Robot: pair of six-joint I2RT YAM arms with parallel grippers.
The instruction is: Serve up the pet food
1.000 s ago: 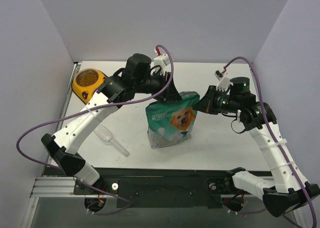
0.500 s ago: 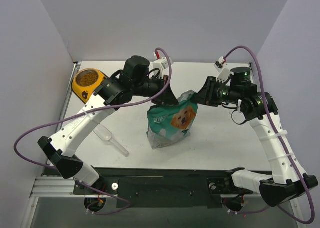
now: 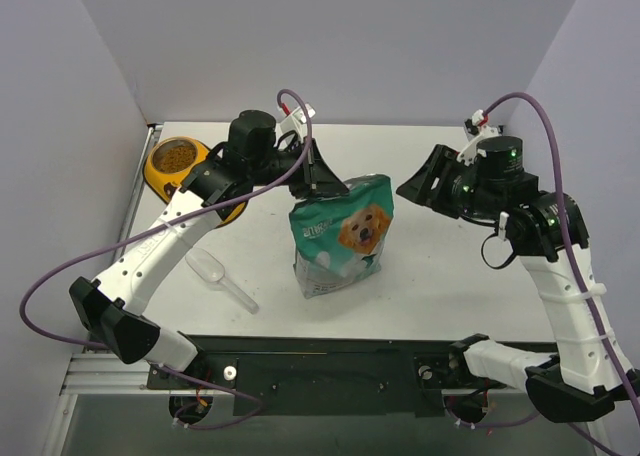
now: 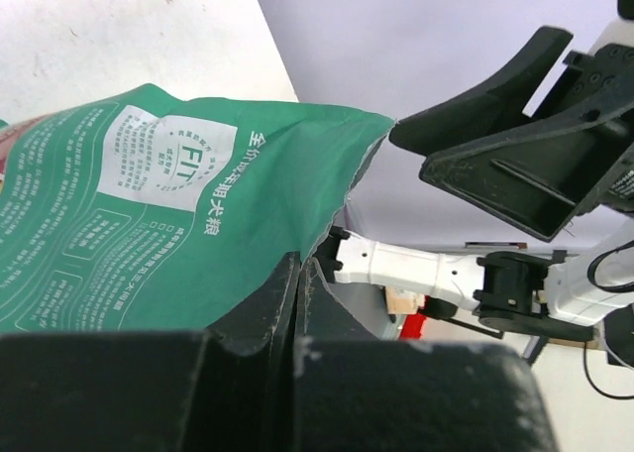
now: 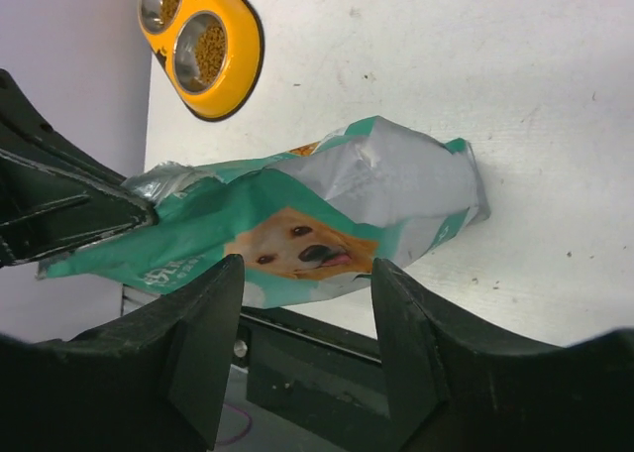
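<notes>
Teal pouch [image 4: 149, 214], "FIT" badge [image 4: 166, 160], "全价成年期犬粮" lettering [image 4: 234, 188], left pincer [image 4: 300, 274] pinching its top

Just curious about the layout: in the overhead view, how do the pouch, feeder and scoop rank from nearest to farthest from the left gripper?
1. Pouch: centre of the table, its top edge pinched in the left gripper.
2. Feeder, far left, and scoop, near left: too close to call.

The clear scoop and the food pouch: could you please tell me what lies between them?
Only bare table, as the top view shows; the scoop and the pouch lie apart.
</notes>
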